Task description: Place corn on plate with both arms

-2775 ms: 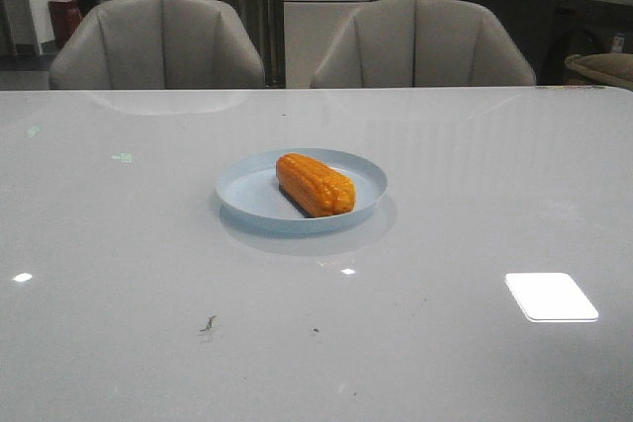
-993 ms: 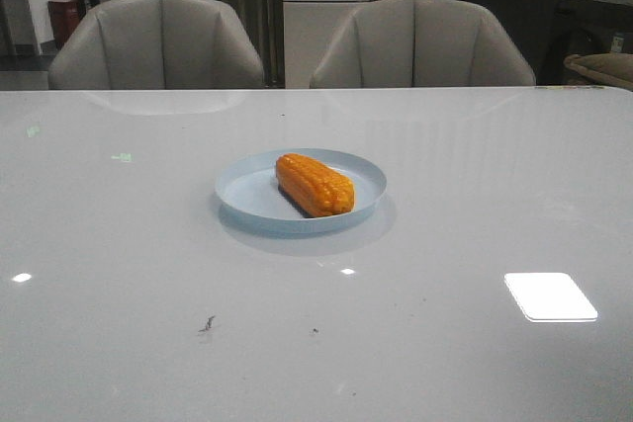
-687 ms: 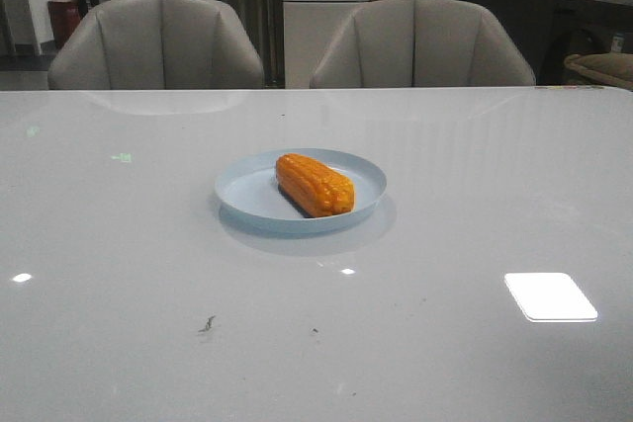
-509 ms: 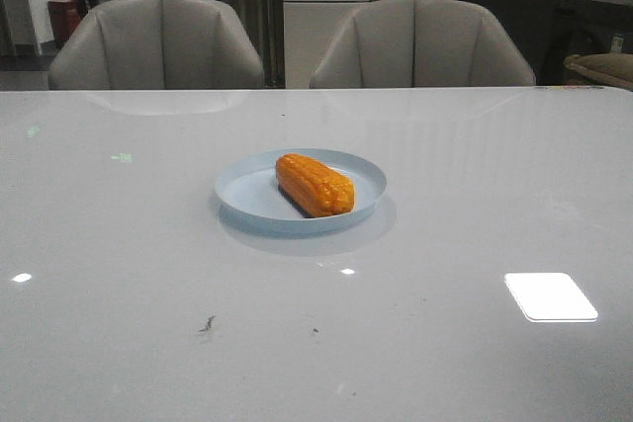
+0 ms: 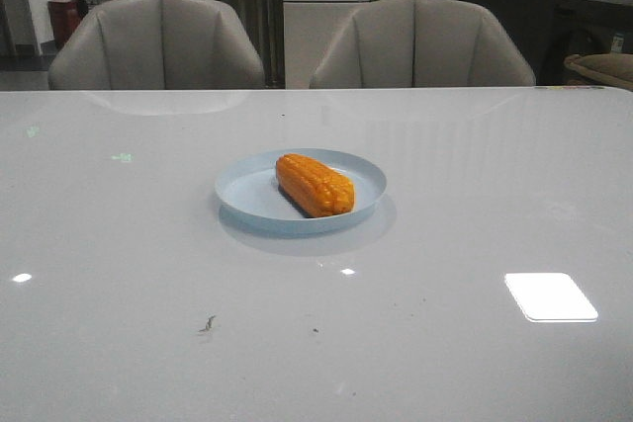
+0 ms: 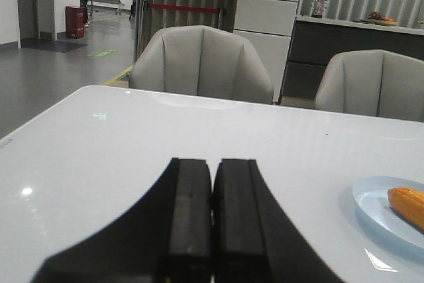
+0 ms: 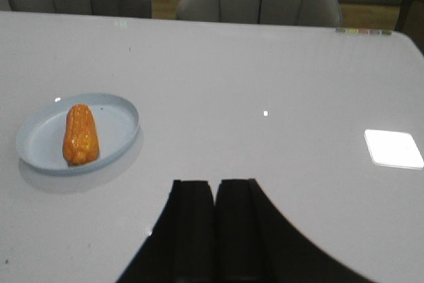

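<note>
Nearest to me are my own two grippers, both pulled back to my edge of the table (image 5: 119,343) and neither reaching into the front view. My left gripper (image 6: 212,223) has its jaws pressed flat together with nothing between them, and my right gripper (image 7: 215,230) is the same, pads meeting, empty. I judge they sit that way because there is nothing left to carry: closed and tucked back is a resting pose, well apart from the dish.

Just ahead on the bare tabletop, at about seven o'clock from the plate, lies a small dark speck (image 5: 208,323), and off at four o'clock a bright patch of reflected light (image 5: 551,295).

Past that, near the middle of the table, sits the plate (image 5: 247,200), pale blue and level. The corn (image 5: 315,184) lies on its side inside the rim, slanted so one end points toward ten o'clock and the blunt end toward four, resting a little to the three o'clock side of the plate's centre. It touches only the plate. To my eye the task looks complete.

Farthest off, beyond the table's twelve o'clock edge, stand two grey chairs (image 5: 158,42), pushed in and unoccupied.
</note>
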Tool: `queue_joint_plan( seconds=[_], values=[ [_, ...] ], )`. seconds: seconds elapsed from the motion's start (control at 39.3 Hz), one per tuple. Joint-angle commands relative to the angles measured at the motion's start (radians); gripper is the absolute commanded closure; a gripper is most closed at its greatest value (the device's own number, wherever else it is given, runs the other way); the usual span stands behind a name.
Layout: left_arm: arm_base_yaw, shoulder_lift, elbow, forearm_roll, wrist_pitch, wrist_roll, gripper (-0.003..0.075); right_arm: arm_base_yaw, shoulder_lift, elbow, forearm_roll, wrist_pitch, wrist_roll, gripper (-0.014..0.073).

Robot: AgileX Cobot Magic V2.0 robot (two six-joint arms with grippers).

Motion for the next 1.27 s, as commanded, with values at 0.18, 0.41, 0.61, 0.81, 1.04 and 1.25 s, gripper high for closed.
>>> queue_joint_plan(
  seconds=[0.18,0.41,0.61,0.81,1.04,1.25],
  values=[
    [0.001,-0.02,0.037,-0.007,-0.084,0.001,0.0627,0.002,-0.14,0.151,-0.053,-0.218,0.099,0.0569],
    [0.001,-0.02,0.037,-0.007,-0.084,0.001,0.0627,0.002,-0.264,0.289,-0.052,-0.217,0.099,0.0569],
    [0.001,-0.02,0.037,-0.007,-0.084,0.001,0.0627,0.002,-0.277,0.37,-0.052,-0.185,0.099,0.0569],
    [0.001,-0.02,0.037,-0.007,-0.084,0.001,0.0627,0.002,-0.277,0.37,-0.052,-0.155,0.099,0.0569],
    [0.001,-0.02,0.037,-0.007,-0.084,0.001,0.0627,0.002,-0.277,0.37,-0.052,-0.156,0.099,0.0569],
    [0.001,-0.02,0.037,-0.007,-0.084,0.001,0.0627,0.002,-0.277,0.37,-0.052,-0.156,0.099,0.0569]
  ],
)
